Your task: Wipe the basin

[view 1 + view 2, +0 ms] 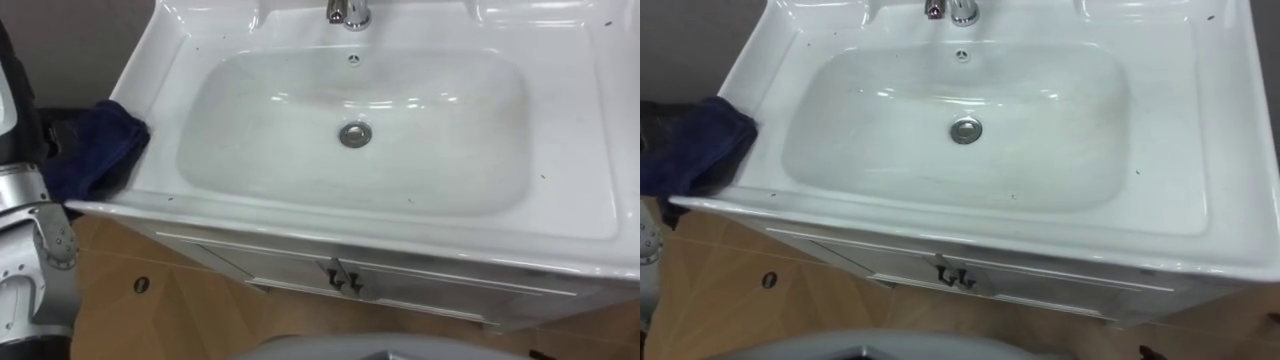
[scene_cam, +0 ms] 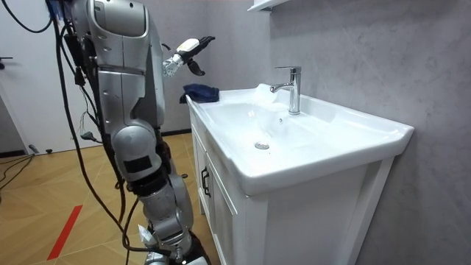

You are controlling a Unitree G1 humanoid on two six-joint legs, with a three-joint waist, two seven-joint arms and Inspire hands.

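Robot's parked right at the front of the white cabinet [image 2: 224, 221], head camera looking straight down into the basin [image 1: 450, 150]. From up there you get things the side camera barely gives you: the drain [image 1: 355, 134] in the middle of the bowl, the little overflow hole [image 1: 353, 59] just below the tap [image 1: 348, 12], a few dark specks [image 1: 543, 177] scattered on the rim, and the two door handles [image 1: 343, 280] on the cabinet front. The dark blue cloth [image 1: 95, 150] is bunched up on the counter's left edge, outside the bowl, with part of it drooping over the side. The room view is the one that gives you the left hand [image 2: 185, 51]. It's up in the air at about chest height, higher than the cloth and well clear of it. The fingers are stretched out loosely toward the wall, the thumb hangs down apart from them, and there's nothing pinched. That view also has the whole tap standing upright, spout out over the bowl. You can see the wood floor [image 2: 44, 184] with a red stripe [image 2: 66, 232] on it too.
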